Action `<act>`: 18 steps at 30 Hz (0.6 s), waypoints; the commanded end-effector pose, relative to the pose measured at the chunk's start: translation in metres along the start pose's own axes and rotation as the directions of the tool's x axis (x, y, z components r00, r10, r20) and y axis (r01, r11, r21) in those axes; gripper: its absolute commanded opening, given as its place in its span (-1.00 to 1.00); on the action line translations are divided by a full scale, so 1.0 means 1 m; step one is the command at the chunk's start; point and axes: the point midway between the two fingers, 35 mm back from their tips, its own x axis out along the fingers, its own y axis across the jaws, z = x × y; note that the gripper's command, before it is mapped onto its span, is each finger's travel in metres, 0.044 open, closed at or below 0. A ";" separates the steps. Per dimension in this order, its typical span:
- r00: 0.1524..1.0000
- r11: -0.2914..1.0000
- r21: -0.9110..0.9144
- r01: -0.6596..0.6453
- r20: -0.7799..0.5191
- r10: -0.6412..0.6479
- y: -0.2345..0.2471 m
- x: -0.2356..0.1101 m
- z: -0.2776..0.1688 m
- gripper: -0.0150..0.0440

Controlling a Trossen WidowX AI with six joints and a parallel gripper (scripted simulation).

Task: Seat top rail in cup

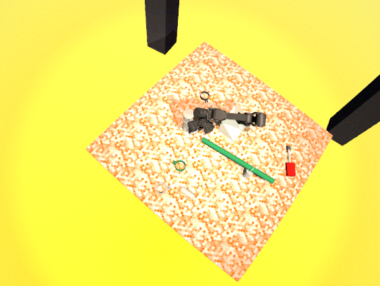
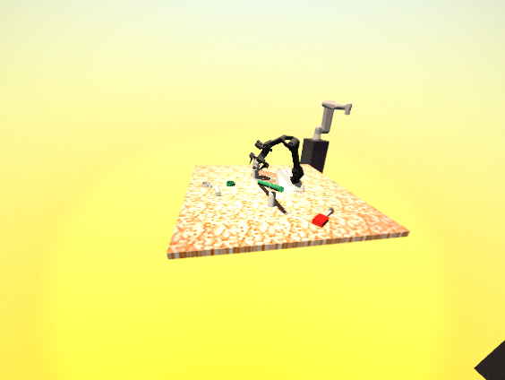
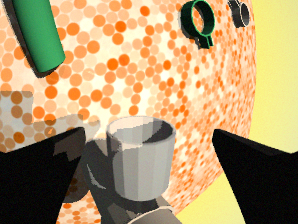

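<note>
The green rail lies through the loop on the short grey post. Its near end is free, at the upper left in the wrist view, apart from the cup. The grey rail-end cup hangs at the big post, mouth toward the top of the wrist view and empty. My gripper is open, with nothing held; the cup shows between its fingers in the wrist view. Whether a finger touches the cup, and the band's height, I cannot tell.
A green ring clamp and a pale cylinder lie left of the rail. A black ring clamp lies behind the big post. A red block with a handle lies at the right.
</note>
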 end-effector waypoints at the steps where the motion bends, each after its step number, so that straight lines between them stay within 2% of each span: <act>1: 1.000 1.000 0.011 -0.009 0.007 0.009 0.005 0.008 0.001 1.00; 14: 1.000 1.000 0.011 -0.008 0.009 0.008 0.006 0.023 0.002 1.00; 18: 1.000 1.000 0.011 -0.008 0.009 0.008 0.006 0.023 0.002 0.64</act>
